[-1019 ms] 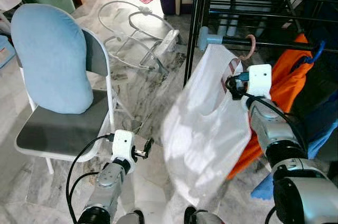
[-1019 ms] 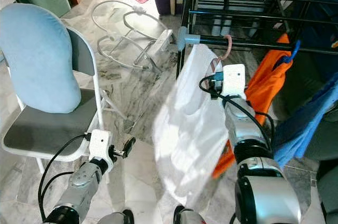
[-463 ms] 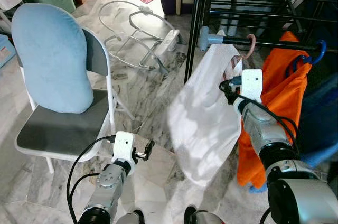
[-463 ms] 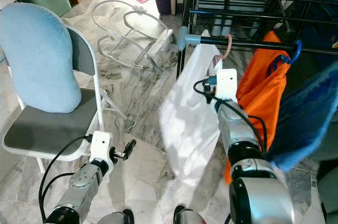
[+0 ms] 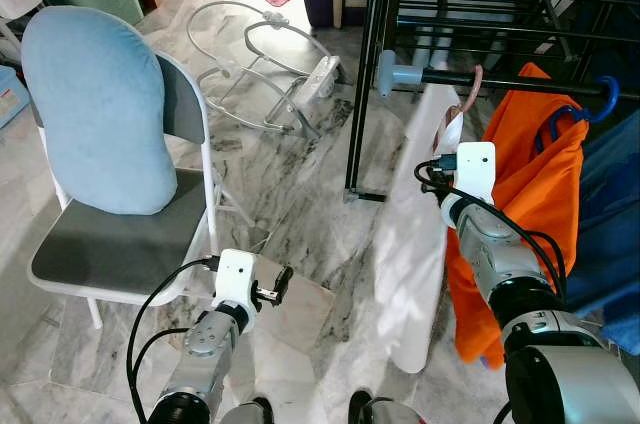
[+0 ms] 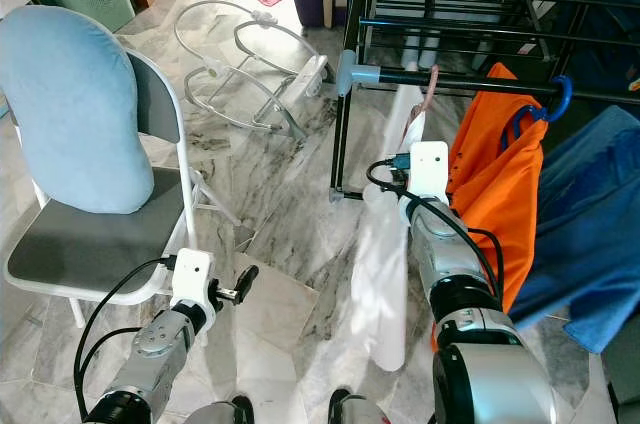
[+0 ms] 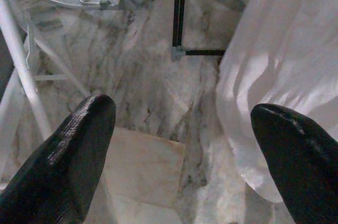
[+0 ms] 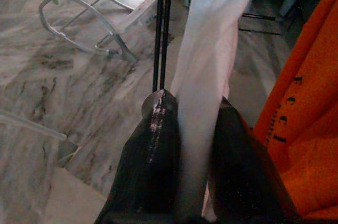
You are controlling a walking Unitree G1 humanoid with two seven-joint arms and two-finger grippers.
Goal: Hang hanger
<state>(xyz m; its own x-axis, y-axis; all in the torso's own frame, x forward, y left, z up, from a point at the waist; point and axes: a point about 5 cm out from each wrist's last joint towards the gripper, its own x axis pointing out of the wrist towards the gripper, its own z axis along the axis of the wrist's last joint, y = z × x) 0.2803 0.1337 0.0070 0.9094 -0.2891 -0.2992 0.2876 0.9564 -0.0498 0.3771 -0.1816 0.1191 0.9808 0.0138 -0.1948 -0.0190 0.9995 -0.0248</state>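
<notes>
One item under task: pink hanger hook with a white thin fabric garment hanging from it.
Hanger location: hook sits over the black horizontal rail of the black metal drying rack, directly above the right gripper.
Right gripper state: fingers partly open, the white garment between them just below the hook.
Garment: hangs straight down past the gripper to near the grey marble floor.
Beside right gripper: orange cloth on a blue hook, on the same rail, touching the arm's outer side; blue cloth beyond it.
Left gripper state: fingers wide apart, holding nothing, low over the floor.
Beside left gripper: white folding chair with a light blue cushion, just to its outer side.
Further off: white wire frame lying on the floor.
</notes>
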